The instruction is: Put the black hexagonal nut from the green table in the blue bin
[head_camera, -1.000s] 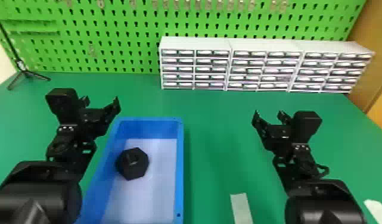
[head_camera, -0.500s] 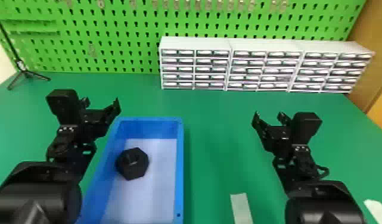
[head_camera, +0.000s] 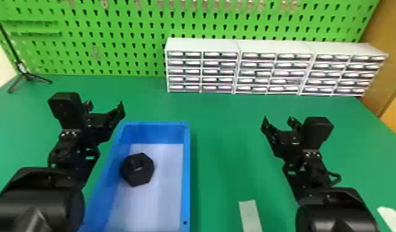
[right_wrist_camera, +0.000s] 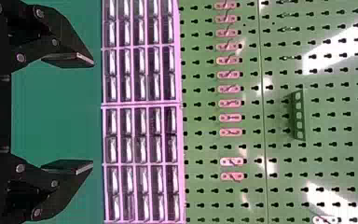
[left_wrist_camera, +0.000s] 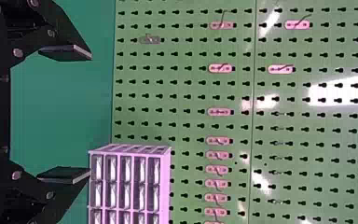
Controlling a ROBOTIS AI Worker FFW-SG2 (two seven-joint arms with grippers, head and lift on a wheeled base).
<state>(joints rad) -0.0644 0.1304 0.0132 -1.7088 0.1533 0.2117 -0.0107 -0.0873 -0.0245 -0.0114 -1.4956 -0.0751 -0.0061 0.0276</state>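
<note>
Grn pegboard (head_camera: 152, 59) at back, wht drawer units (head_camera: 203, 45) in front, blk tripod (head_camera: 27, 76) far L.

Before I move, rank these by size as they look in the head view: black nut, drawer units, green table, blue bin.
1. Green table
2. Blue bin and drawer units: too close to rank, with the bin nearer the camera
3. Black nut
</note>
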